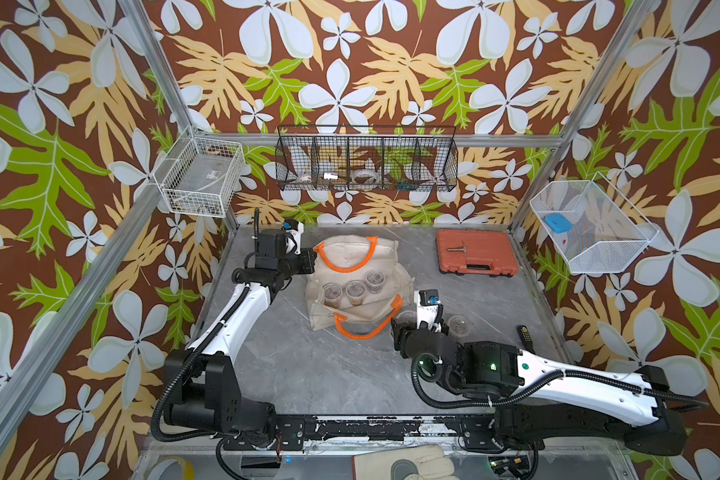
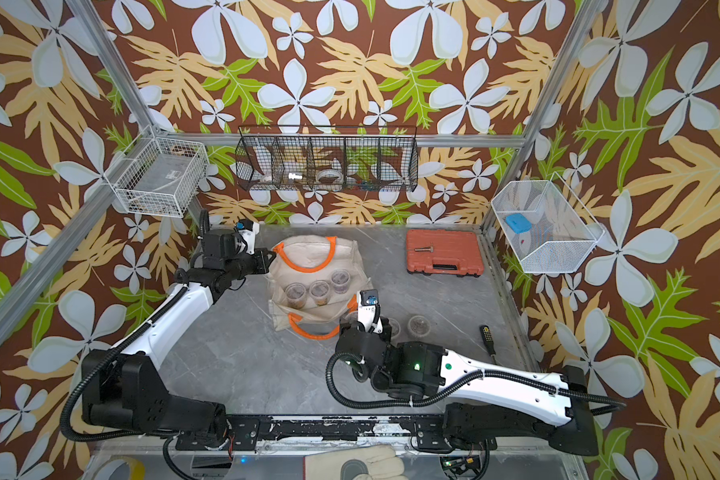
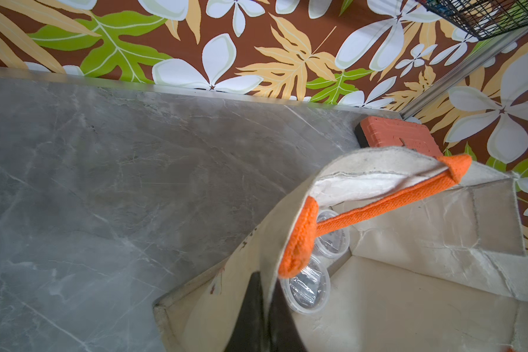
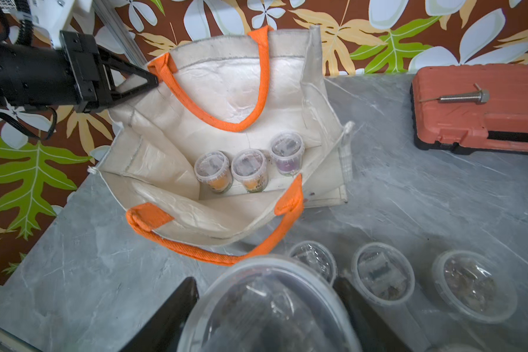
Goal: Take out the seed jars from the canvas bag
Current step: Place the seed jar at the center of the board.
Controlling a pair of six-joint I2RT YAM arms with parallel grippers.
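Black left tool point(image 4: 154, 80): fingers pressed together on the rim of the canvas bag point(image 4: 223, 79), just beside the root of the far orange handle point(image 4: 264, 76).

Right tool point(image 4: 269, 311): pinching one seed jar point(image 4: 272, 289) by its sides, just outside the bag. The near orange handle point(image 4: 214, 258) loops between this jar and the bag's mouth.

Inside the bag: three bagged jars point(image 4: 211, 170) point(image 4: 249, 169) point(image 4: 286, 152), upright in a row, lids on; two show orange-tan, one purplish. The far handle droops over the opening.

On the grey tabletop point(image 4: 409, 198), beside the right tool: at least four loose jars point(image 4: 313, 259) point(image 4: 383, 274) point(image 4: 474, 286), the nearest partly hidden by the held one.

Further right: orange-red tool case point(image 4: 457, 122), closed, steel bolt point(image 4: 464, 98) lying on its lid.

Right edge: screwdriver point(image 1: 525, 334).

Walls: black mesh basket point(image 1: 366, 158) and two white wire baskets point(image 1: 200, 176) point(image 1: 591, 228).
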